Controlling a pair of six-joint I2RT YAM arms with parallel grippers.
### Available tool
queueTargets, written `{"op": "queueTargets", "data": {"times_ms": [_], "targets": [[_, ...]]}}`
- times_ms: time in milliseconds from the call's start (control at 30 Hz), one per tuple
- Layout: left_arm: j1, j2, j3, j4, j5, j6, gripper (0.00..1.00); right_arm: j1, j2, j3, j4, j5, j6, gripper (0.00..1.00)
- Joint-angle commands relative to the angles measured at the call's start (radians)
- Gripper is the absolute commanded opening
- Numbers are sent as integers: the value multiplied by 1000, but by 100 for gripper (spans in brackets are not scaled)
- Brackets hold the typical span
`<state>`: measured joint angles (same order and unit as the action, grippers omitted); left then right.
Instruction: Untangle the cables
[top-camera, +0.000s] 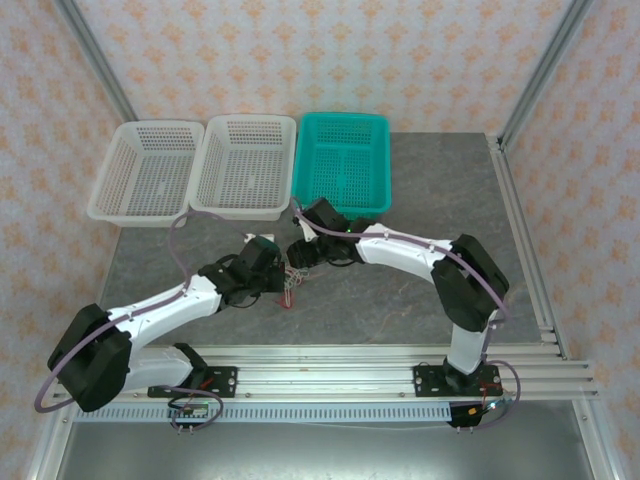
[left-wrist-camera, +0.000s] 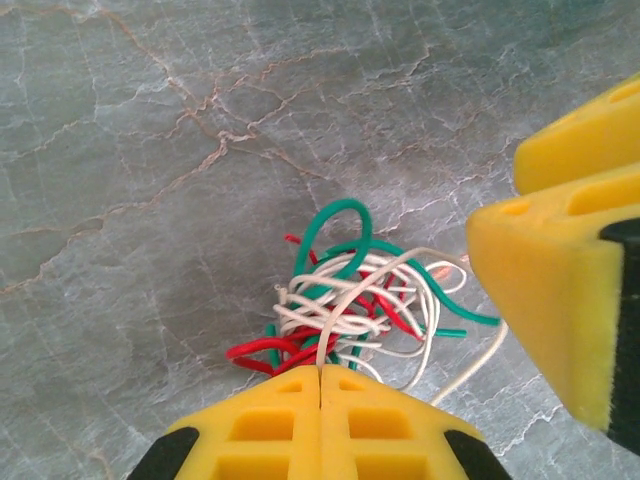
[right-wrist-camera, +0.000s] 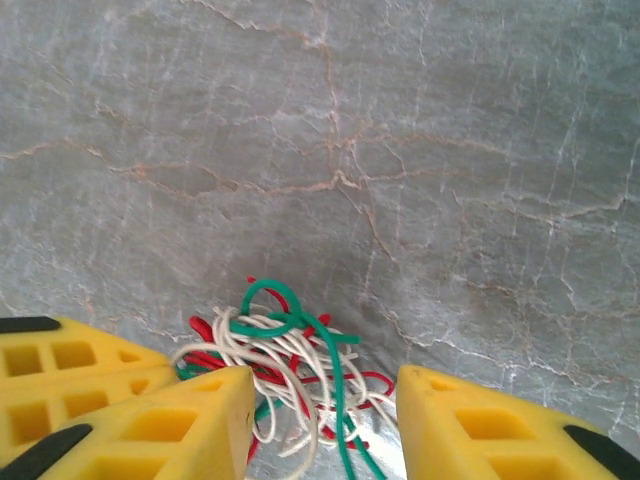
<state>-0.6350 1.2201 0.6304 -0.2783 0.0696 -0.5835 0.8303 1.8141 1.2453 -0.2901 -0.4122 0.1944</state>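
The cables (top-camera: 291, 286) lie in one small tangle of red, white and green wires on the grey stone table (top-camera: 400, 300), between the two arms. In the left wrist view the cables (left-wrist-camera: 350, 300) sit just beyond my left gripper (left-wrist-camera: 320, 372), which is shut on a single white wire rising from the knot. My right gripper (right-wrist-camera: 325, 400) is open, its yellow fingers straddling the near part of the cables (right-wrist-camera: 290, 360). In the top view my left gripper (top-camera: 275, 280) and right gripper (top-camera: 298, 258) nearly meet over the tangle.
Two white baskets (top-camera: 147, 170) (top-camera: 243, 165) and a teal basket (top-camera: 344, 160) stand in a row at the table's back edge. A metal rail (top-camera: 330, 360) runs along the front. Bare stone lies to the right of the arms.
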Motion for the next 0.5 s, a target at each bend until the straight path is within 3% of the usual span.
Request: {"op": "queueTargets", "data": {"times_ms": [0, 200, 467], "targets": [[-1, 8, 6, -39, -36, 16, 0, -3, -22, -57, 41, -14, 30, 43], [-1, 11, 0, -29, -31, 7, 0, -8, -52, -165, 116, -22, 93, 47], [0, 8, -3, -25, -24, 11, 0, -18, -44, -148, 175, -60, 126, 38]]}}
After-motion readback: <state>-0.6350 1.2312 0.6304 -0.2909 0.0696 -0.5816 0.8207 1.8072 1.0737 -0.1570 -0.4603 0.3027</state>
